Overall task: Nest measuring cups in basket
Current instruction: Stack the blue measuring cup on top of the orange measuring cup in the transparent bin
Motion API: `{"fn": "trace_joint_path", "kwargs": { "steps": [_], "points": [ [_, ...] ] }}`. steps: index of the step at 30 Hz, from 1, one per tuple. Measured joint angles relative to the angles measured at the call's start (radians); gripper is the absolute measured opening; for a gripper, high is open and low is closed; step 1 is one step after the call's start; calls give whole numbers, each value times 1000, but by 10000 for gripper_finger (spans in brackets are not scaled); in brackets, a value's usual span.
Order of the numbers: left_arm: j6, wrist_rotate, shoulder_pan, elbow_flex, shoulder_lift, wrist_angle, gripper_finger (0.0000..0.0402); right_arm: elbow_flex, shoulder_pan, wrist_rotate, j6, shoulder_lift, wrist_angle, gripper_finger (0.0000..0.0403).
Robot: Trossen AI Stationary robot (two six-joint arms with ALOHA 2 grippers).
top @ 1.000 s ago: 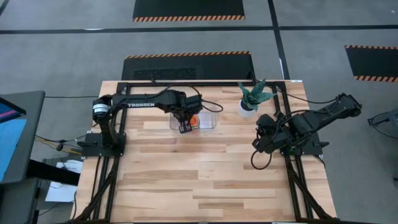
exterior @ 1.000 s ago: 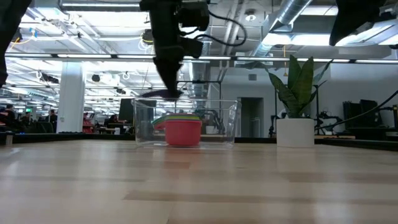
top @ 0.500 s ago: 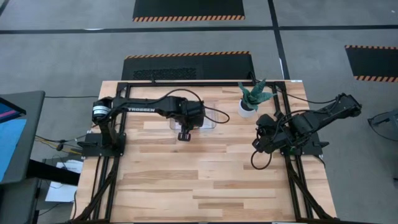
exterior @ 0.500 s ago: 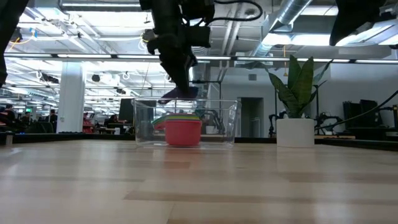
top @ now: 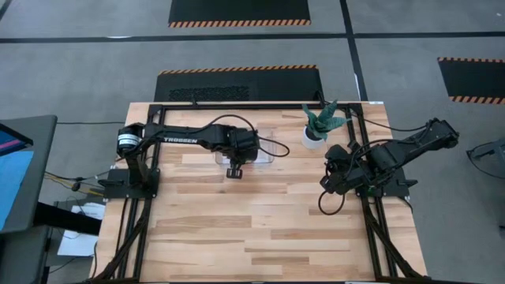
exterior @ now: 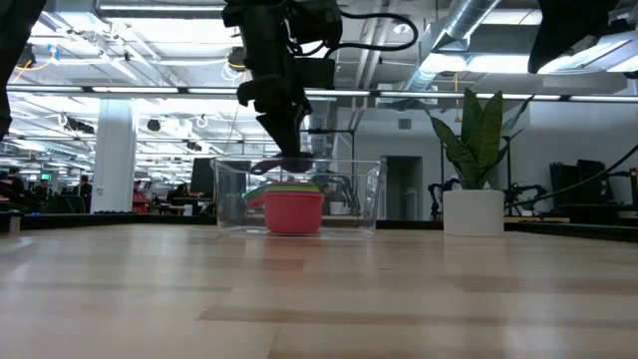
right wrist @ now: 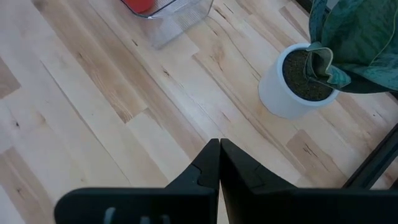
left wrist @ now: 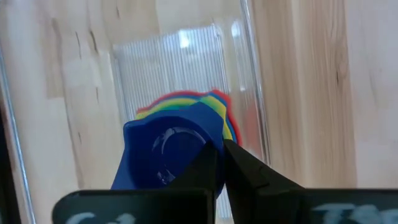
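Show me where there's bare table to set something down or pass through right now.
Bare wood runs across the whole near half of the table, between the two arm bases. Another strip lies between the basket and the white plant pot. It is crowded at the basket, where the left gripper holds the dark blue cup above the nested stack.
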State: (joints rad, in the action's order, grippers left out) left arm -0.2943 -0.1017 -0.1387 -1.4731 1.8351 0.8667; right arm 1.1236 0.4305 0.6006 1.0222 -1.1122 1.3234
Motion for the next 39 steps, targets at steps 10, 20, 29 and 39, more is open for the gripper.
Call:
{"fn": "trace_joint_path", "kwargs": {
  "steps": [10,20,29,39],
  "points": [
    [1,0,0,0,0,-28,19,0,0,-1,0,0,0,33],
    [36,-9,-3,0,0,-17,21,0,0,-1,0,0,0,33],
    [53,-6,-20,37,0,3,21,0,0,-2,0,0,0,33],
    [59,4,-19,58,0,-14,21,0,0,-2,0,0,0,33]
  ]
}}
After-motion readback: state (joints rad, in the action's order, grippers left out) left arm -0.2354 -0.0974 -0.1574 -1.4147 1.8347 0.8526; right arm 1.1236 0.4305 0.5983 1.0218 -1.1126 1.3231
